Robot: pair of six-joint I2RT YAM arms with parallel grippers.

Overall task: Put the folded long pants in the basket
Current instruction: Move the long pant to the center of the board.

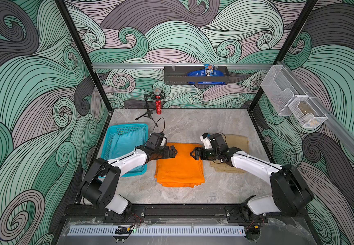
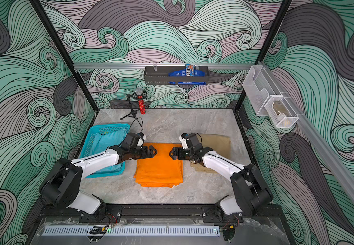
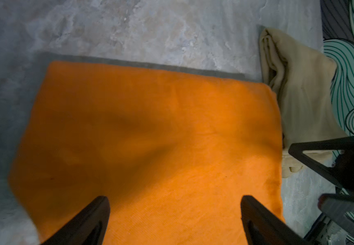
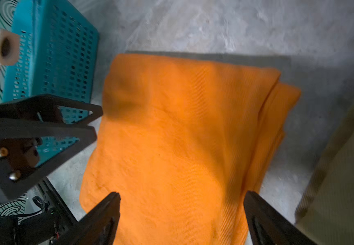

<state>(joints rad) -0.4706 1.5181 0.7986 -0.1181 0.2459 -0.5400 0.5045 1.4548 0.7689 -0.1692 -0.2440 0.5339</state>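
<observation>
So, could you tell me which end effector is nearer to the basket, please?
Left. The left end effector is over the side of the orange pants nearest the basket; the right end effector over their opposite side.

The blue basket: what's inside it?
Folded teal-blue pants lie inside the turquoise basket. The left arm crosses over the near part, so that corner and anything beneath the pants are hidden.

Basket (image 1: 127,125) at L w/ 1st pants (image 1: 127,142) inside, 2nd pants (image 1: 180,167) ctr, 3rd pants (image 1: 238,141) to R
</observation>
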